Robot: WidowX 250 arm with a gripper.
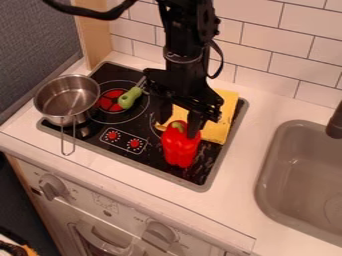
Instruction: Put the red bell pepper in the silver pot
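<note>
Glossy red bell pepper seen at black two-finger gripper, right of round silver metal pot; jaw state cannot be told.

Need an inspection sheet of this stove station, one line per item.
Surface: black stovetop set in white counter
Job's things: red bell pepper upright at front right of stovetop; silver pot at left, handle toward front; pepper outside pot
Clutter: green-handled utensil at rear left burner; yellow cloth beyond pepper
Gripper: at pepper's top
Cables: dark loop beside arm; thick dark line at top left
Surroundings: sink right; tiled wall behind
People: nothing seen
</note>
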